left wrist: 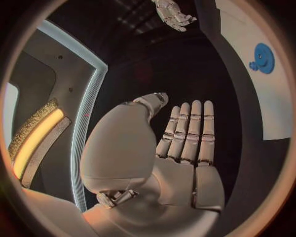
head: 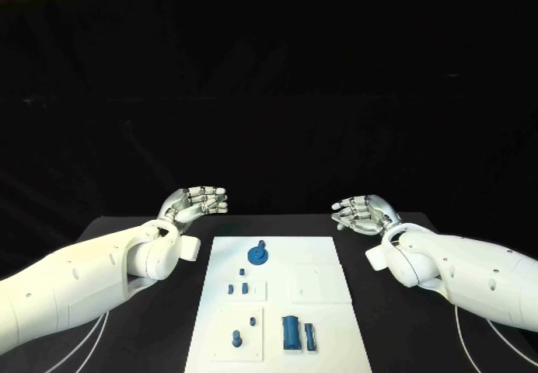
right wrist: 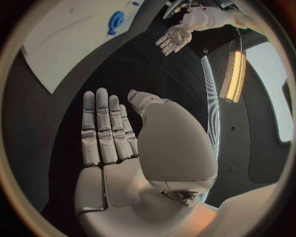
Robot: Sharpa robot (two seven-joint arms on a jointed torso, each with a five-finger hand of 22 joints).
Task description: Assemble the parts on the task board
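The white task board [head: 305,260] lies in the middle of the black table. On it are a round blue part with a knob [head: 259,253], three small blue pegs [head: 238,288], two more pegs [head: 236,339] and a taller blue block pair [head: 298,333]. My left hand [head: 197,203] hovers off the board's far left corner, holding nothing. My right hand [head: 362,214] hovers off the far right corner, also holding nothing. In the wrist views the left hand [left wrist: 179,143] and right hand [right wrist: 114,133] have straight fingers side by side, with the round part [left wrist: 264,58] [right wrist: 115,21] off to one side.
The black table [head: 225,229] runs beyond the board on both sides, and my white forearms lie over it left and right. Thin white cables [head: 101,334] trail beside the left arm. Each wrist view also catches the opposite hand: the right hand [left wrist: 174,14] and the left hand [right wrist: 172,38].
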